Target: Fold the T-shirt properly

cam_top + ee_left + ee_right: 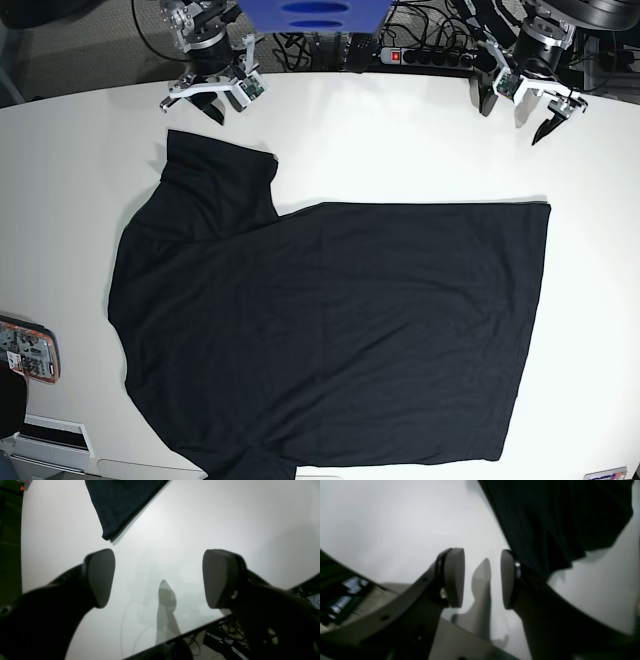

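The black T-shirt (330,330) lies spread flat across the middle of the white tabletop (400,140), its long axis running side to side in the base view: collar and sleeve end toward the tabletop's left edge, straight hem toward the right edge. Both arms wait at the far edge, clear of the cloth. The right gripper (212,92) hovers just beyond the upper sleeve (215,160), its fingers (455,577) parted with nothing between them; that sleeve's edge hangs close in its wrist view. The left gripper (530,95) sits near the far hem corner (545,205), fingers (100,577) spread wide and empty. So each arm has its own end of the shirt's far edge nearest. The fabric looks soft, matte and thin, with shallow wrinkles; it will likely drape and slide on the smooth tabletop.
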Robot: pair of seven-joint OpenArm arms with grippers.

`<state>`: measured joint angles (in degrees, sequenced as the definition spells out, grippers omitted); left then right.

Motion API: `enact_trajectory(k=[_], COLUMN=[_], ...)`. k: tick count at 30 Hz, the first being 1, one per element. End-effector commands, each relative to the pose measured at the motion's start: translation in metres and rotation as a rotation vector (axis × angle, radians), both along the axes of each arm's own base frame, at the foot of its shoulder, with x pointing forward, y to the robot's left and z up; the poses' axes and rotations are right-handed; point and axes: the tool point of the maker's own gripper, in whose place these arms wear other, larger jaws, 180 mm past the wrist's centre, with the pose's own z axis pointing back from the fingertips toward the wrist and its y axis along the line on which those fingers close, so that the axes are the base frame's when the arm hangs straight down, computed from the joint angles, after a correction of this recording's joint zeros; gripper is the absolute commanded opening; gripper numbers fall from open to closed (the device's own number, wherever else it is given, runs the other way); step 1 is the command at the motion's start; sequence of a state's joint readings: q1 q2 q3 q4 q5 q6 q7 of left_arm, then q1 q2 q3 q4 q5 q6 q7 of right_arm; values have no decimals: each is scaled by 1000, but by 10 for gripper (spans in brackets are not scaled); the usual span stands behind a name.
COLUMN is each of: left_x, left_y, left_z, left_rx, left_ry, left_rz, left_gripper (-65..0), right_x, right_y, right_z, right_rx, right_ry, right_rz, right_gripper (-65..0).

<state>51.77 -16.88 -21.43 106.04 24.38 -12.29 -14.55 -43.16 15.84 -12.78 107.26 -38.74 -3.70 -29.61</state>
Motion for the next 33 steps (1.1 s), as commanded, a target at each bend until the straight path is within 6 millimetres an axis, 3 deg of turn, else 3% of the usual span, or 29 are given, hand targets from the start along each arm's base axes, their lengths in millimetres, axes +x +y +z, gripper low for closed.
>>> enact_trajectory(k=[1, 5, 8, 12, 16, 23, 26, 27, 31, 33], left_x=[2, 2, 3, 3, 2, 2, 2, 2, 2, 2], left_y=[1, 1, 1, 1, 1, 1, 1, 1, 1, 1], left_z=[8, 7, 8, 8, 7, 7, 7, 7, 7, 7], left_rx=[4, 5, 3, 4, 5, 5, 5, 5, 4, 5], left_ry=[-27, -26, -30, -28, -25, -23, -23, -23, -26, -25], left_rz=[-7, -5, -8, -7, -5, -5, -5, -5, -6, -5], left_gripper=[-152, -152, -152, -152, -152, -152, -152, -152, -152, -152], right_x=[-12, -32, -43, -18, -12, -20, -39, -37, 18, 32], right_y=[-12, 5, 7, 0, -3, 10, 1, -4, -5, -3], right_z=[-6, -15, -21, -26, -38, -47, -66, -71, -67, -64], right_rx=[-61, -84, -108, -150, -211, -270, -296, -317, -348, -345], right_ry=[62, 147, 194, 172, 189, 200, 272, 279, 207, 180], right_rz=[15, 83, 98, 96, 115, 203, 211, 213, 242, 238], right_gripper=[-417, -417, -417, -417, -417, -416, -416, -416, -416, -416])
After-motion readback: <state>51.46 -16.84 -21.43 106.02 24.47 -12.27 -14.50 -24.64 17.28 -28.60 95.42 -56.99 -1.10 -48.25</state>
